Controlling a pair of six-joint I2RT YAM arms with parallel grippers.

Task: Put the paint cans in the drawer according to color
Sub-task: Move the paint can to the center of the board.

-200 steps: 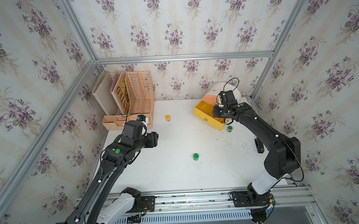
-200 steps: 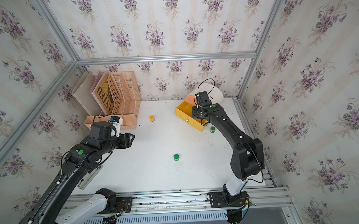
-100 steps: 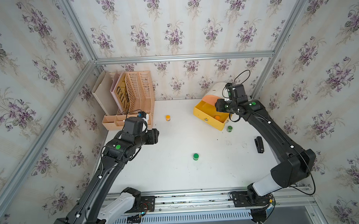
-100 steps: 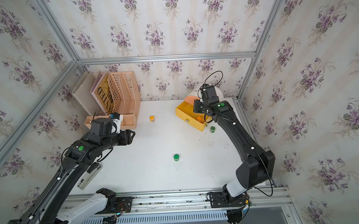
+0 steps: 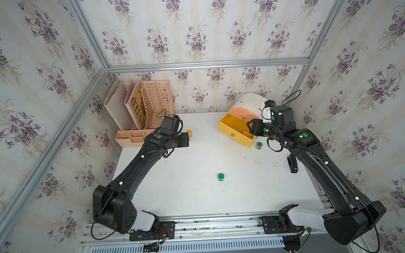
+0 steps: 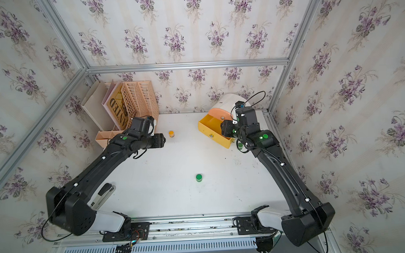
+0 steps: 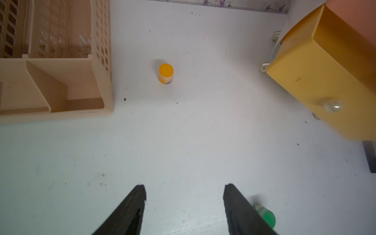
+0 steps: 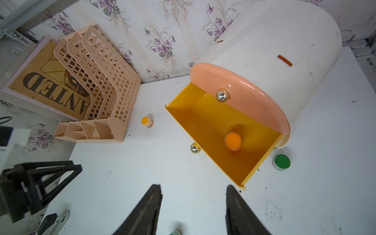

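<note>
Ahead, orange paint can (image 7: 166, 73) upright on table (image 7: 183, 132), well beyond left gripper (image 7: 185, 189); jaws apart, nothing between. File rack (image 7: 61, 81) stands near that can, not touching. Right gripper (image 8: 193, 188) hangs short of pulled-out yellow drawer (image 8: 203, 122), jaws apart, empty; second orange can (image 8: 233, 141) sits inside drawer (peach drawer (image 8: 244, 91) above it pushed in). Green can (image 8: 281, 161) on table just beside drawer's outer corner; another green can (image 5: 220, 176) mid-table.
</note>
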